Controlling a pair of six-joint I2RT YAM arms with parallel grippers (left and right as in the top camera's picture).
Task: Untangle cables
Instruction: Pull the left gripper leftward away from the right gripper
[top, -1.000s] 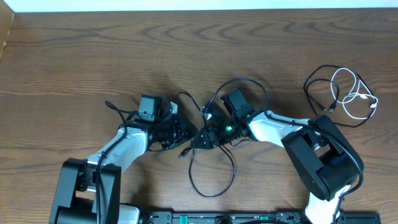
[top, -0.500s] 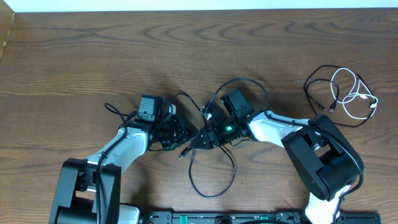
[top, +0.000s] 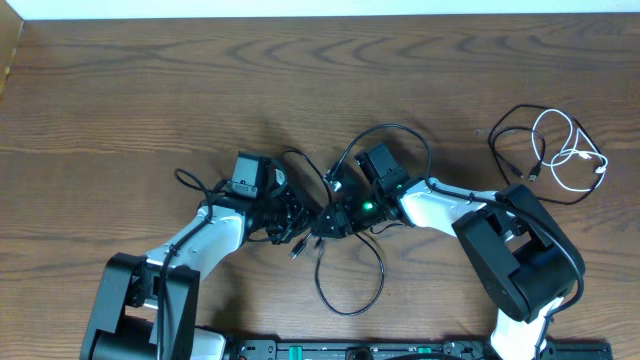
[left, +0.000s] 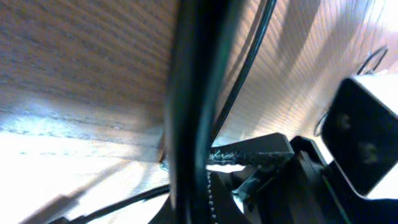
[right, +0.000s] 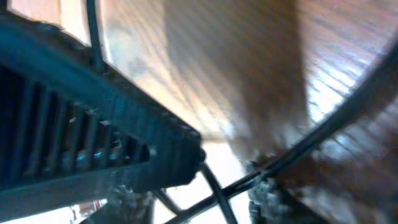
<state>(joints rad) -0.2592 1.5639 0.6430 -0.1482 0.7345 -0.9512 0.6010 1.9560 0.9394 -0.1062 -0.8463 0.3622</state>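
Left gripper is clamped fully shut on the black cable at mid-table, nose to nose with the right gripper, whose grip I can't make out. The cable's loop lies toward the near edge, and a white cable sits tangled far right.

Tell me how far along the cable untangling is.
Nothing looks finished. In hand: both grippers meet at the centre black cable, the left gripper shut on it, the right gripper unclear. Still to do: a second black cable and the white cable overlap at right.
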